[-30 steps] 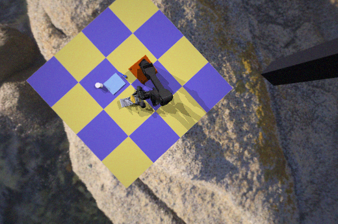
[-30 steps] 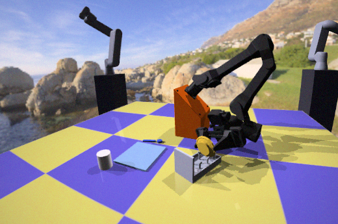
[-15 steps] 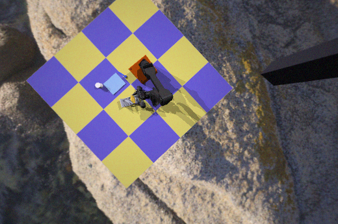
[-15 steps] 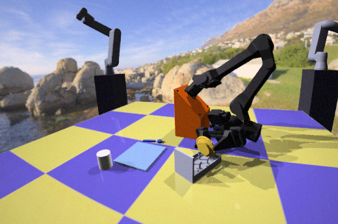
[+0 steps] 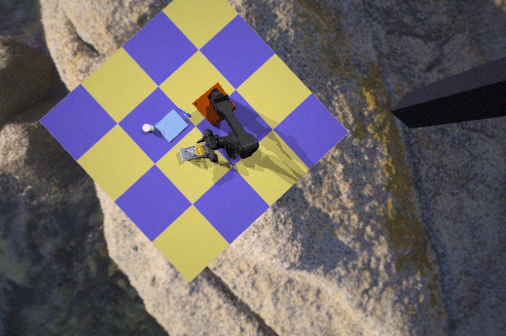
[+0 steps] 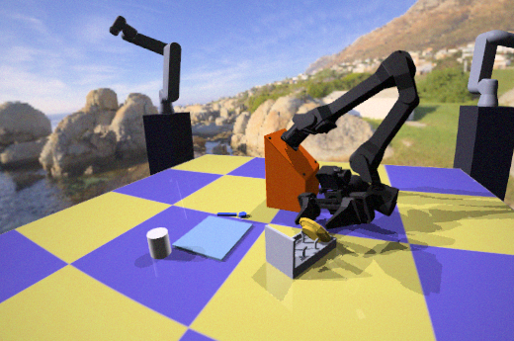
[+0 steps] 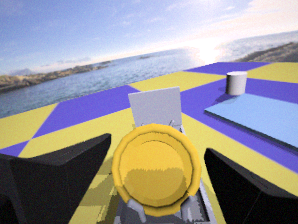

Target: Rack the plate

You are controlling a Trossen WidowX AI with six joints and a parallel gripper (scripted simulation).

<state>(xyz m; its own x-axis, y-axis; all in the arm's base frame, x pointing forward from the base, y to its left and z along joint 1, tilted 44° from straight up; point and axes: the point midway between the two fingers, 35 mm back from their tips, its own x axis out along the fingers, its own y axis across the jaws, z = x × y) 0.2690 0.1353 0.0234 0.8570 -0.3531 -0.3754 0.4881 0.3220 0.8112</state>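
The yellow plate (image 7: pixel 156 170) sits in the grey dish rack (image 6: pixel 296 248), its lower edge down among the rails, and in the exterior view it leans well off vertical, tilted away from the arm rather than standing straight. In the wrist view it fills the lower middle, with the rack's grey end wall (image 7: pixel 155 106) rising behind it at twelve o'clock. The gripper (image 7: pixel 156 187) has its fingers spread apart and holds nothing; one dark finger (image 7: pixel 55 175) stands at nine o'clock of the plate and the other at three o'clock, each with a visible gap to the rim. The plate looks rigid and light, with a smooth, probably slippery surface and a raised rim, so it would likely slide or tip in a loose pinch. If it needs straightening, the surest hold seems to be across the rim at its upper edge, opposite the rails. A white cylinder (image 6: pixel 158 242) and a pale blue mat (image 6: pixel 214 236) lie well apart from the rack, at about two o'clock in the wrist view.
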